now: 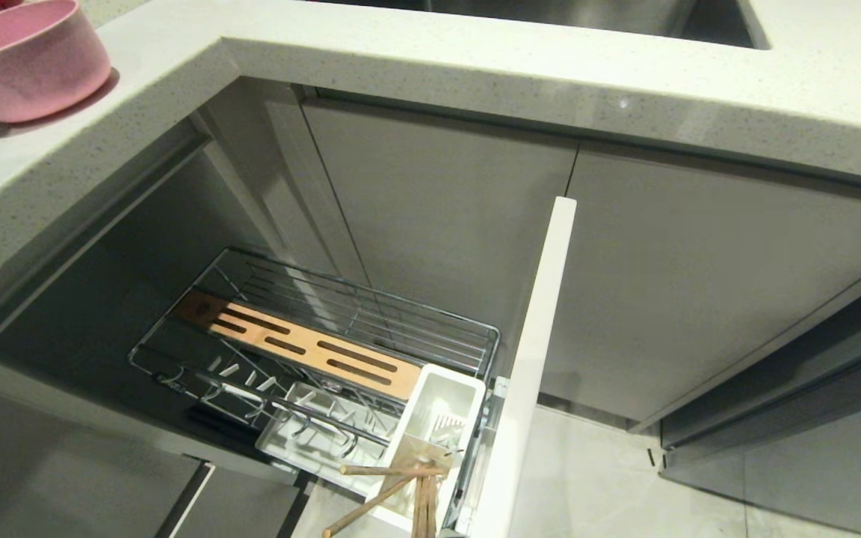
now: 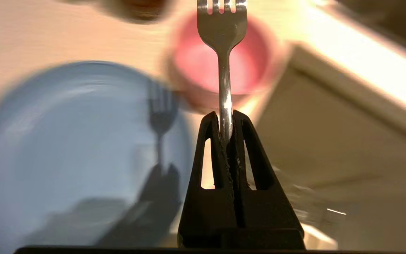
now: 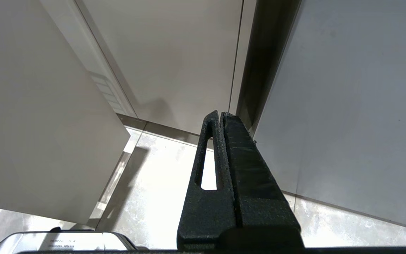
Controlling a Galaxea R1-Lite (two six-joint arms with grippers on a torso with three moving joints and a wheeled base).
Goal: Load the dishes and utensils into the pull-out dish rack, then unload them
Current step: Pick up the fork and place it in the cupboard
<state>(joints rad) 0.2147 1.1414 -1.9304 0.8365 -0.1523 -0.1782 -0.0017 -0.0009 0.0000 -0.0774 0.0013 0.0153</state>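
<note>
Over the counter, my left gripper (image 2: 226, 118): fingers pinched tight on the handle of the silver fork (image 2: 223, 38), which stands straight out beyond my fingertips with its tines pointing away from my wrist.
Fork's surroundings: in my left wrist view the fork crosses in front of the pink bowl (image 2: 224, 60), and its shadow falls on the light-blue plate (image 2: 65, 148) beside my fingers; everything behind the fork is smeared, so I can only say the plate seems to lie flat on the pale counter.
Pink bowl from my head: it sits upright on the speckled countertop (image 1: 475, 56) at my far left, near the counter's corner (image 1: 23, 56).
Pull-out dish rack (image 1: 311, 329): drawn out of the lower cabinet, its chrome wire basket exposed with the slotted wooden strip (image 1: 303, 345) running along it and the white drip tray (image 1: 303, 437) under the prongs.
Utensil cup (image 1: 442, 407): white, standing at the front end of the rack against the white panel front (image 1: 539, 351).
Chopsticks (image 1: 400, 489): light wooden sticks leaning out of the cup toward me, ends splayed apart.
My right gripper (image 3: 221, 114): parked low, fingers pressed together with nothing between them, pointing at the pale floor tiles (image 3: 160, 183) and grey cabinet doors (image 3: 182, 56).
</note>
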